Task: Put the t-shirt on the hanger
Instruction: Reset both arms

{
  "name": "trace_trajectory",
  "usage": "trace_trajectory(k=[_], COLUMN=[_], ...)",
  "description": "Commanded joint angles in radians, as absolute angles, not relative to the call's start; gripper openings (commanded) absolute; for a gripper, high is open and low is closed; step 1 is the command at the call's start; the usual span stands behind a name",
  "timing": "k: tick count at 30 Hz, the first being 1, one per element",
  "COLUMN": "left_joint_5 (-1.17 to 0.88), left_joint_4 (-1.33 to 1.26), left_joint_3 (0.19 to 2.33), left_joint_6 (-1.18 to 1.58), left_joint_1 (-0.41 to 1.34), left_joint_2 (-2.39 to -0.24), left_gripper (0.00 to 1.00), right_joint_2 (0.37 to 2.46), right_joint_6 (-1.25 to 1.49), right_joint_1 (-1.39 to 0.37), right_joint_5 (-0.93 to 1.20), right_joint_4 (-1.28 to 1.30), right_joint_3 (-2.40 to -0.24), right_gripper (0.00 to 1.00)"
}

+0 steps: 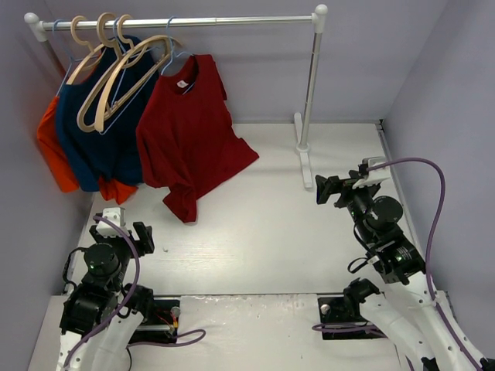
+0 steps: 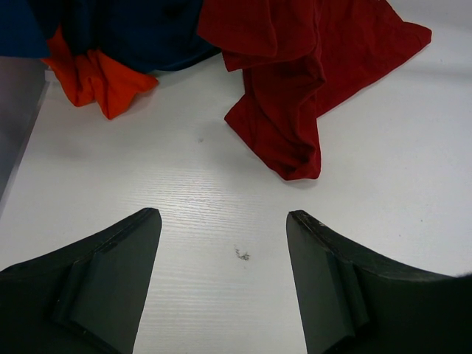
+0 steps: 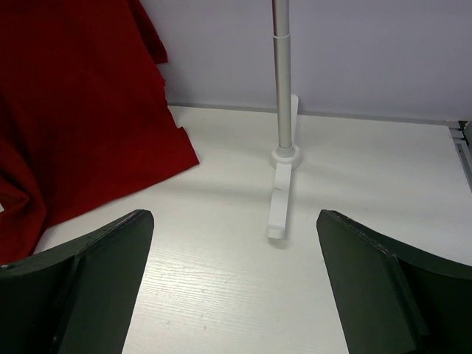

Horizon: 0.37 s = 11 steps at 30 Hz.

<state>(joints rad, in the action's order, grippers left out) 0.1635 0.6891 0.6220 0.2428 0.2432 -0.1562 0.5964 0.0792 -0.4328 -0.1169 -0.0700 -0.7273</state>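
Both wide open and empty: my left gripper [image 2: 223, 220] and right gripper [image 3: 234, 216]. The t-shirt [image 1: 189, 131] lies ahead, nearer my left arm. Its hem trails on the table [image 1: 271, 232], and its long axis rises to the hanger [image 1: 172, 48] on the rail [image 1: 232, 21].

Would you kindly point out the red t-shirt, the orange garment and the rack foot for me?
t-shirt [image 1: 189, 131]: top view, on the chest of the hanging shirt.
orange garment [image 2: 99, 77]: left wrist view, on its lower fold lying on the table.
rack foot [image 3: 279, 198]: right wrist view, on the white base below the post.
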Motion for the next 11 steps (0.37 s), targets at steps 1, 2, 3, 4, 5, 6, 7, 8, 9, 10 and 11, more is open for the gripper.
trace_trajectory(k=[1,2,3,4,5,6,7,8,9,10,11], left_joint_5=[0.175,0.173,0.173,0.173,0.173,0.175,0.175,0.175,0.173,0.175,0.175], left_joint_4=[0.612,0.612,0.612,0.612,0.612,0.614,0.612,0.612,0.612,0.612,0.614], left_joint_3=[0.635,0.634,0.634,0.634,0.632,0.632,0.632,0.634,0.632,0.632,0.632], left_joint_6=[0.252,0.252,0.252,0.252,0.250,0.250,0.252,0.252,0.250,0.252,0.252], left_joint_1=[0.252,0.252,0.252,0.252,0.252,0.252,0.253,0.253,0.252,0.252,0.252], left_joint_2=[-0.181,-0.181,-0.183,-0.183,-0.183,-0.181,-0.181,-0.179,-0.179,-0.179,-0.179], left_gripper=[0.69,0.69,0.69,0.69,0.69,0.69,0.69,0.69,0.69,0.69,0.69], right_joint_2=[0.612,0.612,0.612,0.612,0.612,0.611,0.611,0.612,0.612,0.612,0.612], right_joint_6=[0.094,0.097,0.095,0.097,0.095,0.097,0.098,0.098,0.100,0.101,0.100], right_joint_1=[-0.437,-0.436,-0.437,-0.437,-0.437,-0.437,-0.437,-0.437,-0.437,-0.436,-0.437], right_joint_5=[-0.138,-0.140,-0.140,-0.140,-0.141,-0.141,-0.143,-0.143,-0.141,-0.141,-0.140], right_joint_4=[-0.149,-0.149,-0.147,-0.147,-0.146,-0.147,-0.147,-0.147,-0.149,-0.150,-0.150], right_joint_3=[-0.761,-0.762,-0.762,-0.762,-0.762,-0.762,-0.762,-0.762,-0.761,-0.761,-0.761], right_gripper=[1.00,1.00,1.00,1.00,1.00,1.00,1.00,1.00,1.00,1.00,1.00])
